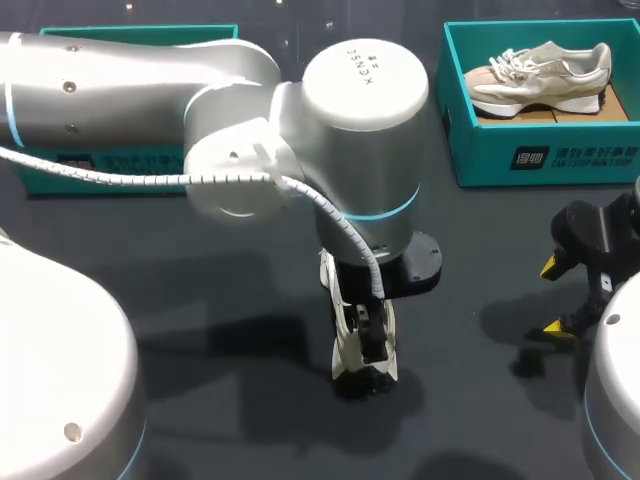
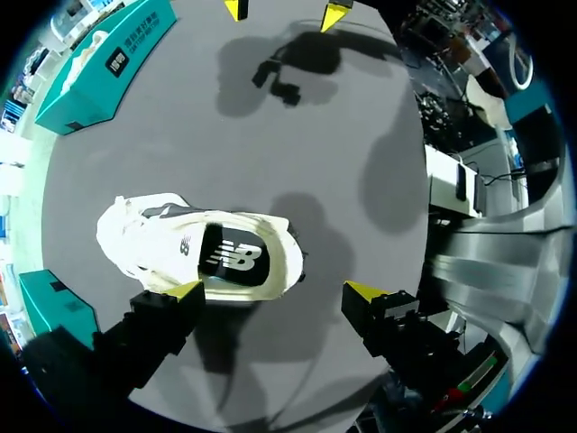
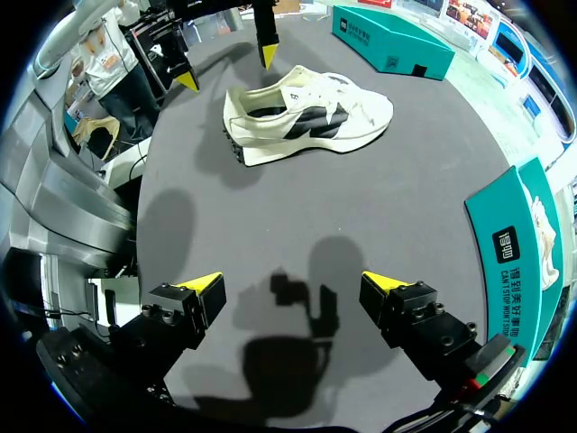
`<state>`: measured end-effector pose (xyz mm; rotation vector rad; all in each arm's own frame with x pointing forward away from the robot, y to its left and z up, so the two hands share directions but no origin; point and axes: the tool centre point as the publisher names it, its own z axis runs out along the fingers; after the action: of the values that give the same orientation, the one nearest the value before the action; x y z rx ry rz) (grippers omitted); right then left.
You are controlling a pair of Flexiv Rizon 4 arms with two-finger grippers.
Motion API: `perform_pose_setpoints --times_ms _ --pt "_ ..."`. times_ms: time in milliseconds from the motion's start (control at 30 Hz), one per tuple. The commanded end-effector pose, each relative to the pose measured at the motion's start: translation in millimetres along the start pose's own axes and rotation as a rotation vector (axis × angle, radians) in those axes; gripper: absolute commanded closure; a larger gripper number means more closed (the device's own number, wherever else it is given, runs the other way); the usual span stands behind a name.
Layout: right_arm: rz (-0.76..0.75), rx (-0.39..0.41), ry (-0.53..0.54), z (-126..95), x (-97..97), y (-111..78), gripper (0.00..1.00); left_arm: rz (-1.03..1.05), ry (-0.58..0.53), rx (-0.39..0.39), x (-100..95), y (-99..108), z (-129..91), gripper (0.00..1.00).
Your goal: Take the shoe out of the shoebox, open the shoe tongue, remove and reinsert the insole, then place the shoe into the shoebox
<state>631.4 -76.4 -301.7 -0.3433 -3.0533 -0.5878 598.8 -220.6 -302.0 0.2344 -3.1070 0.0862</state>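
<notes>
Far left: teal shoebox [image 1: 60,172]. Middle: shoe [image 2: 207,253] out on the table [image 1: 470,230], seemingly upright, just beside one fingertip of the released, spread left gripper [image 2: 275,290]. Best to close on the heel and steady it, then bring the right gripper [image 3: 290,281], likewise unclenched and well apart at right, to lift the tongue gently.

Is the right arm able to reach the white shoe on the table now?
Probably yes: only bare table lies between the right end effector and the shoe. The left end effector crowds its heel; the toe end looks free.
</notes>
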Motion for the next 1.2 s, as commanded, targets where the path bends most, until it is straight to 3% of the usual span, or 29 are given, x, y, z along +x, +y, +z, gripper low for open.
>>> perform_pose_setpoints --times_ms 33,567,933,1200 --pt "0.000 0.001 -0.002 0 1.4 -0.4 0.00 0.005 0.011 -0.017 5.1 -10 21 0.00" --pt "0.000 0.001 -0.002 0 1.4 -0.4 0.00 0.075 0.014 -0.034 14.8 -4 50 0.00" --pt "0.000 0.001 -0.002 0 1.4 -0.4 0.00 0.103 0.032 -0.034 14.1 3 67 0.27" --pt "0.000 0.001 -0.002 0 1.4 -0.4 0.00 0.087 0.020 -0.033 18.4 6 76 0.40"
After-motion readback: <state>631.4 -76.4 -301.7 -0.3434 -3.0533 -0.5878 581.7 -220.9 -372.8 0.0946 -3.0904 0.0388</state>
